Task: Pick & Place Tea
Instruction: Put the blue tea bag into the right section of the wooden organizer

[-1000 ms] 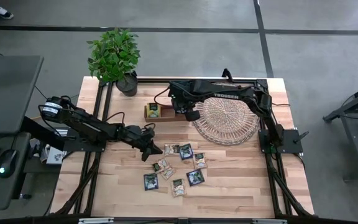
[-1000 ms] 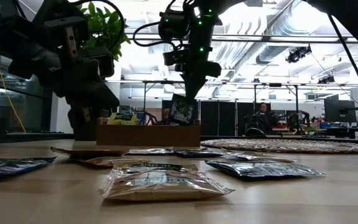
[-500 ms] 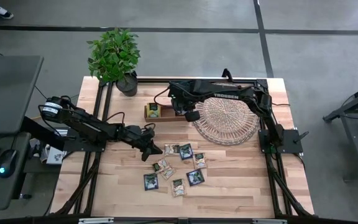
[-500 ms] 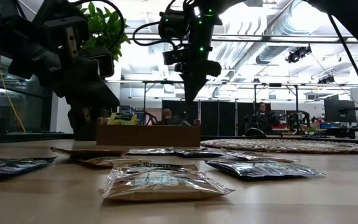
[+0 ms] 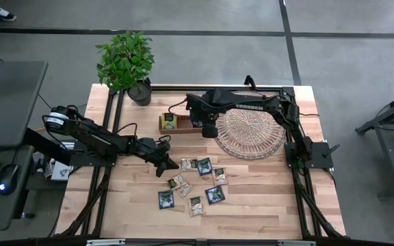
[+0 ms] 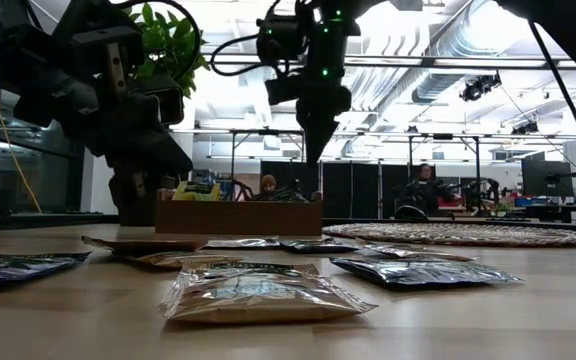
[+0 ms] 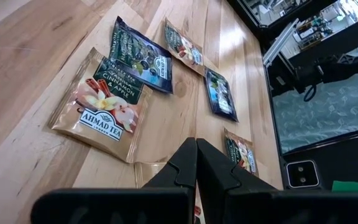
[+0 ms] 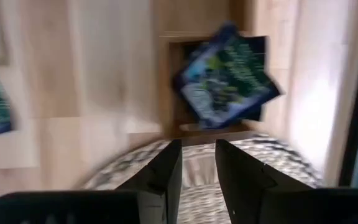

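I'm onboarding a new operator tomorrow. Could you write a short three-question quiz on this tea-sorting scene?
1. True or false: the right gripper holds a sachet.
2. Where does the blue sachet lie? A) wicker tray B) wooden box C) table
3. How do the left gripper jaws stand?

Key: 1 false, its jaws stand apart and empty. 2 B. 3 Shut, low over the loose sachets.

Small flat square tea sachets (image 5: 191,184), navy and beige, scattered flat on the wooden table near its front middle. One navy sachet (image 8: 225,78) tilted in an end compartment of the wooden box (image 5: 176,122); a yellow-green one (image 5: 170,121) there too.
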